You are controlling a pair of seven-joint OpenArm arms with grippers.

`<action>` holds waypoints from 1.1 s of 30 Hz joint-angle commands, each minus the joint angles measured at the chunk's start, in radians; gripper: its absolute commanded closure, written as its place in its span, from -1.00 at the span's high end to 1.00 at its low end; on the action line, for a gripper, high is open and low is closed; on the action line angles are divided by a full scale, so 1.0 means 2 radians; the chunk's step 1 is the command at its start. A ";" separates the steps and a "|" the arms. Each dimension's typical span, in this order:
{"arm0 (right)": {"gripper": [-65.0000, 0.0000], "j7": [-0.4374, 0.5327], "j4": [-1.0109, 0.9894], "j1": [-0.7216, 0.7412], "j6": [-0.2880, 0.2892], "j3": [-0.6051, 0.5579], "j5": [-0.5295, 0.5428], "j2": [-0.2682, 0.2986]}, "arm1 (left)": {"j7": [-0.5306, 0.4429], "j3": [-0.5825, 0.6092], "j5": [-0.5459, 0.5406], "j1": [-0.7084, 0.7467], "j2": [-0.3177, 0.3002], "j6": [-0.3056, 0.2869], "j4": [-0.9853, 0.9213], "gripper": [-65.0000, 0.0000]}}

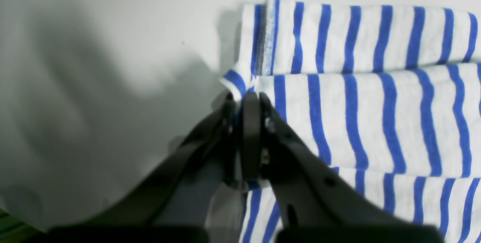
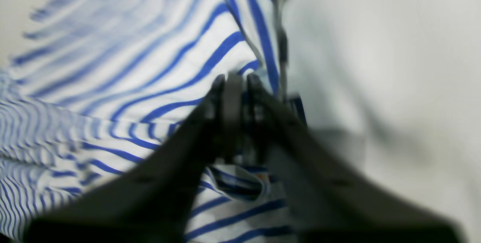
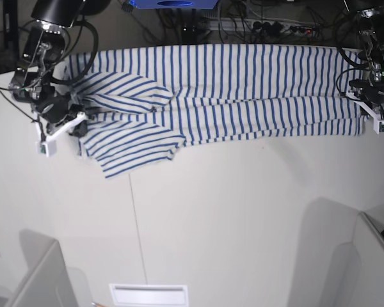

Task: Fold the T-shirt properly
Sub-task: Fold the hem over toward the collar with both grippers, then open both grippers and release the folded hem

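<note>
Cables (image 3: 269,25) clutter the dark rear behind the white table (image 3: 243,217); both claws pinch the T-shirt (image 3: 243,96).

- looks like a robotics lab, not anyone's home
- plain white table (image 3: 243,211) used as a workbench
- messy tangle of cables (image 3: 269,25) at the back edge
- two robot arms mounted at the table's far corners

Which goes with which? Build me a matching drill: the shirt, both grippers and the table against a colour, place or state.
1. T-shirt
2. left gripper
3. right gripper
4. table

a. plain white
b. at the shirt's sleeve end
c. white with blue stripes
d. shut on cloth at the hem end

Pairs: 1-c, 2-d, 3-b, 4-a
</note>
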 commanded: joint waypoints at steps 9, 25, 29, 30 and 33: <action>0.10 -0.044 -0.012 0.115 0.004 -0.042 0.003 0.014 | -0.007 -0.005 0.000 -0.003 -0.010 0.003 0.008 -1.00; 0.09 0.100 -0.409 0.295 0.003 -0.207 0.003 0.052 | -0.007 -0.006 -0.001 -0.003 -0.010 0.003 0.008 -1.00; 0.01 0.106 -0.410 0.284 0.003 -0.223 0.003 0.052 | -0.007 -0.006 -0.001 -0.003 -0.010 0.003 0.008 -1.00; -0.15 0.106 -0.399 0.278 0.003 -0.220 0.003 0.051 | -0.007 -0.006 -0.001 -0.003 -0.010 0.003 0.008 -1.00; -0.79 0.104 -0.363 0.261 0.003 -0.220 0.004 0.051 | -0.007 -0.006 -0.001 -0.003 -0.010 0.003 0.008 -1.00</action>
